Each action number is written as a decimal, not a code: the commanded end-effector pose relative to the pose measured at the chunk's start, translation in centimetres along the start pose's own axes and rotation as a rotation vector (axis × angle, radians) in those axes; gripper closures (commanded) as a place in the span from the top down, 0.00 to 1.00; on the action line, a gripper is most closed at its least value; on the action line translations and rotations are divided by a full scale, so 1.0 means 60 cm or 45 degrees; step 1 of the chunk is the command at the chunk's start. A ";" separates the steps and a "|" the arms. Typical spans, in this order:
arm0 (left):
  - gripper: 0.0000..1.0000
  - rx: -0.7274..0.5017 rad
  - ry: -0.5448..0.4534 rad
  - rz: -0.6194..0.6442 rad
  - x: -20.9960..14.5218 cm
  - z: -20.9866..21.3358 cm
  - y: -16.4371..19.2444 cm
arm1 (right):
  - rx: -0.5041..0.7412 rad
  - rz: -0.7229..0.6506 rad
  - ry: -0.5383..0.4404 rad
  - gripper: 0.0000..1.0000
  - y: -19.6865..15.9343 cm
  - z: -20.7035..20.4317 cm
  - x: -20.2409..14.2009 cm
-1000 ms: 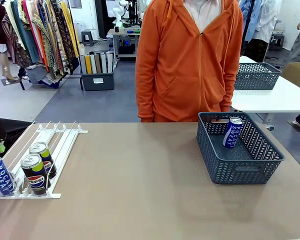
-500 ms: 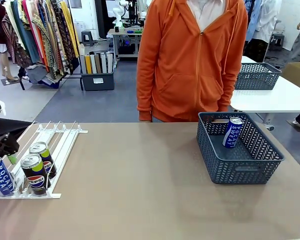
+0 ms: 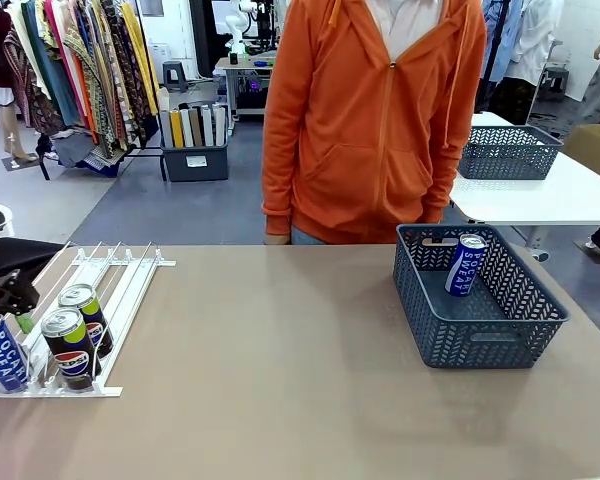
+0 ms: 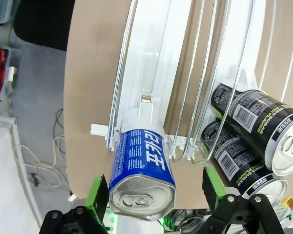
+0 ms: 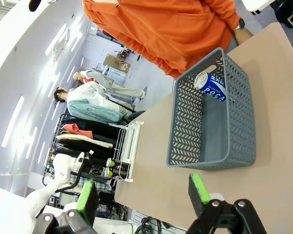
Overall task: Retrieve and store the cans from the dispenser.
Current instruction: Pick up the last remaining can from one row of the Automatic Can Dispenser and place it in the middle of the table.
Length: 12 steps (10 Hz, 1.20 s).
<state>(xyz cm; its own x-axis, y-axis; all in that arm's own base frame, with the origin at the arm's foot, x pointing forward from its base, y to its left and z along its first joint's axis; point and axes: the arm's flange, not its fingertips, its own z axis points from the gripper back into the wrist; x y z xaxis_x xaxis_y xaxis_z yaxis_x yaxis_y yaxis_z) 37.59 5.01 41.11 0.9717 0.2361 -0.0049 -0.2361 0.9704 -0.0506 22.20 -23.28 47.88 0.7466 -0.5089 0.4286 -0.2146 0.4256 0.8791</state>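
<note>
Inspector: Step in hand?
Assessor: Approach. The left tool (image 4: 154,191) stood apart, straddling the blue can (image 4: 142,168) at the dispenser (image 4: 154,73) stopper end; nothing was clamped.
Inspector: Next?
Assessor: Likely descend, close squarely, lift clear of the rails.

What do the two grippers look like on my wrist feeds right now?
They match. The left gripper and the right gripper are both black, built from angular linkage bars joined by round pivot bolts. Each finger is faced with a bright green pad. No cables or printed markings are visible on either.
</note>
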 end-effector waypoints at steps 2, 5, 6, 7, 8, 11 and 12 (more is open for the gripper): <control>0.02 0.013 -0.018 0.012 0.000 0.006 -0.004 | 0.023 0.032 -0.023 1.00 0.002 -0.001 0.004; 0.00 0.026 -0.017 0.014 0.002 0.007 -0.004 | 0.023 0.032 -0.023 1.00 0.002 -0.001 0.004; 0.00 0.020 -0.014 0.008 0.002 0.007 -0.002 | 0.023 0.032 -0.023 1.00 0.002 -0.001 0.004; 0.00 0.028 -0.019 0.017 0.004 0.008 -0.002 | 0.023 0.032 -0.023 1.00 0.002 -0.001 0.004; 0.00 0.033 -0.027 0.024 0.003 0.012 0.000 | 0.023 0.032 -0.023 1.00 0.002 -0.001 0.004; 0.00 0.031 -0.122 -0.068 -0.029 0.113 0.005 | 0.023 0.032 -0.023 1.00 0.002 -0.001 0.004; 0.00 -0.010 -0.177 -0.108 -0.051 0.171 0.008 | 0.023 0.032 -0.023 1.00 0.002 -0.001 0.004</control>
<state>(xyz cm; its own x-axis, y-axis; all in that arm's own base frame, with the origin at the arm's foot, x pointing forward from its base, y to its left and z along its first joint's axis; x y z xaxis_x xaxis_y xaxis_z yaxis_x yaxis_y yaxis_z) 35.84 5.00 47.33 0.9765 0.1991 0.0822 -0.1966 0.9798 -0.0377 22.20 -23.28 47.87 0.7467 -0.5087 0.4286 -0.2146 0.4256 0.8791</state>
